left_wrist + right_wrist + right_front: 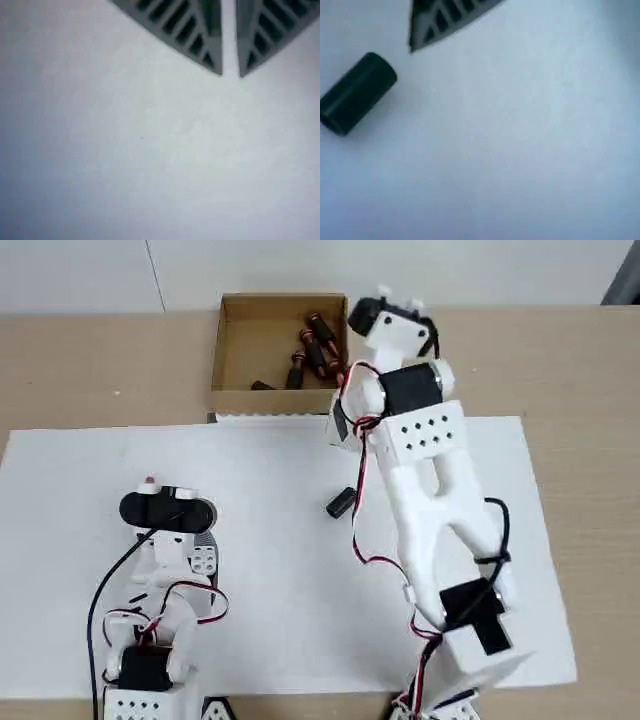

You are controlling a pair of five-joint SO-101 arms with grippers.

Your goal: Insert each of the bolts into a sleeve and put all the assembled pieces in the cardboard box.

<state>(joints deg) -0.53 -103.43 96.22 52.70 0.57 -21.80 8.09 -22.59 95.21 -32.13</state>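
Left wrist view: left gripper [230, 74] nearly pressed together, holding nothing, over paper [270, 570]. Sleeve [357, 92] lies on its side just beside right gripper [425, 30], not touching; that gripper's state cannot be told. Box [255, 340] beyond holds assembled pieces [315, 345].

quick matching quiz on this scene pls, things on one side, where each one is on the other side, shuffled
1 black sleeve
2 assembled pieces
3 cardboard box
4 left gripper

a over bare white sheet, holding nothing
b inside the box
c lying alone on the sheet
d on the wooden table, at the sheet's far edge

Pairs: 1-c; 2-b; 3-d; 4-a
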